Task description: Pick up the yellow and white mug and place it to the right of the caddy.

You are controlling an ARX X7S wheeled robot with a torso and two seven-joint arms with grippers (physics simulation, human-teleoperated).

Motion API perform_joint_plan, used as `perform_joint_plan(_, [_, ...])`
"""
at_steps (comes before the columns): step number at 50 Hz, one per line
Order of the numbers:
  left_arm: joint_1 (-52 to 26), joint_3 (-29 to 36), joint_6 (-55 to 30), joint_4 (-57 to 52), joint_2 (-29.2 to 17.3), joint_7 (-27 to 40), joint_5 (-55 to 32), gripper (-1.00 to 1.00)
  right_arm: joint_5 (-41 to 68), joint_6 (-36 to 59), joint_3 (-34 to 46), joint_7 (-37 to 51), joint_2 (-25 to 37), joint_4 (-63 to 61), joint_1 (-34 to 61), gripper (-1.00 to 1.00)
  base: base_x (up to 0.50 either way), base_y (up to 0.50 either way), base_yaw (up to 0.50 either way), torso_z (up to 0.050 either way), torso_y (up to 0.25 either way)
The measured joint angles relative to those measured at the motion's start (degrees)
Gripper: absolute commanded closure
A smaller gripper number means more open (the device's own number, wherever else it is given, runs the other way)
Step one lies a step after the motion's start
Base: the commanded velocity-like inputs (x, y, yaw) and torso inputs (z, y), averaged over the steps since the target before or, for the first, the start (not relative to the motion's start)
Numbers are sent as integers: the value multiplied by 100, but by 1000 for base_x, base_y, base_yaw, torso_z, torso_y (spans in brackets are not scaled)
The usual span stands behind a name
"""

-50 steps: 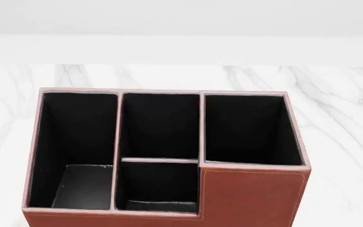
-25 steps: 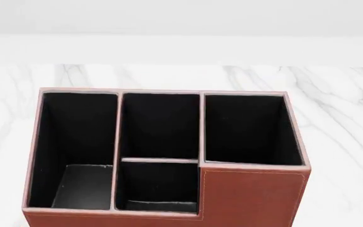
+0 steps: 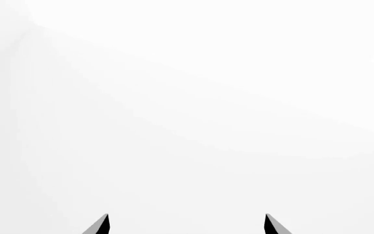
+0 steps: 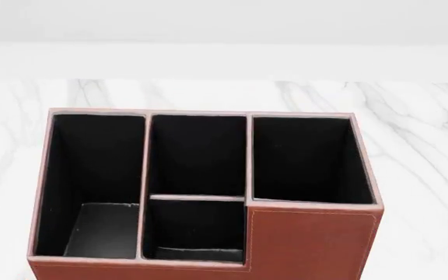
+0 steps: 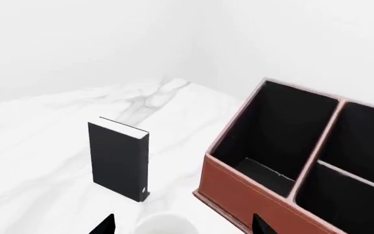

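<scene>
The caddy (image 4: pixel 310 245) is a large reddish-brown box with black-lined compartments, filling the middle of the head view on the marble table. It also shows in the right wrist view (image 5: pixel 239 187). Of the mug (image 5: pixel 161 227) only a white rounded rim shows, at the edge of the right wrist view; its yellow outside is out of view. My right gripper (image 5: pixel 183 220) is open, with its dark fingertips either side of that rim, close beside the caddy's corner. My left gripper (image 3: pixel 187 218) is open and empty, facing a blank white surface. Neither gripper shows in the head view.
A small black book (image 5: pixel 118 158) with white page edges stands upright on the white marble table (image 5: pixel 37 146), a little beyond the mug and apart from the caddy. A white wall runs behind the table (image 4: pixel 224 64).
</scene>
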State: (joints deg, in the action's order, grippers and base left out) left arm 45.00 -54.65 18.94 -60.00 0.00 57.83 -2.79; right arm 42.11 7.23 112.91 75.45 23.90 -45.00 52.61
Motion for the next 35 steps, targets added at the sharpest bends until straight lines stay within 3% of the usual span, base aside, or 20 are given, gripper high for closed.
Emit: perform_joint_plan(35, [0, 14, 21, 0, 0, -31, -22, -100, 23, -625, -35, -671, 164, 802, -537, -100, 0, 0, 0, 0, 0])
